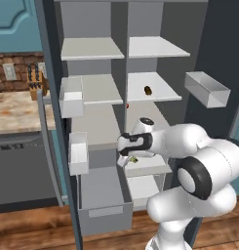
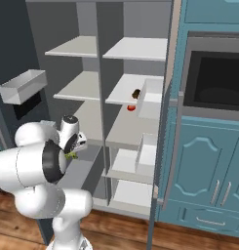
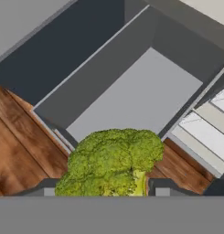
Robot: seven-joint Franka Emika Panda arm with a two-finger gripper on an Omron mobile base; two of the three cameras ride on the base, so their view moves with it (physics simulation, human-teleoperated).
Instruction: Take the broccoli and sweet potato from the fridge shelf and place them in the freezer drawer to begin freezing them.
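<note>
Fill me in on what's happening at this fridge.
The arm's gripper is shut on the broccoli and holds it above the open freezer drawer, which has nothing in it. The sweet potato lies on a fridge shelf on the right side, not yet picked up. Both fridge doors stand open.

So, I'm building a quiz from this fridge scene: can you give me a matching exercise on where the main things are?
Things:
1. broccoli
2. sweet potato
3. freezer drawer
4. gripper

Places or states:
A. pulled out, nothing inside
B. on a fridge shelf
C. held between the fingers
D. above the open drawer

Pairs: 1-C, 2-B, 3-A, 4-D
</note>
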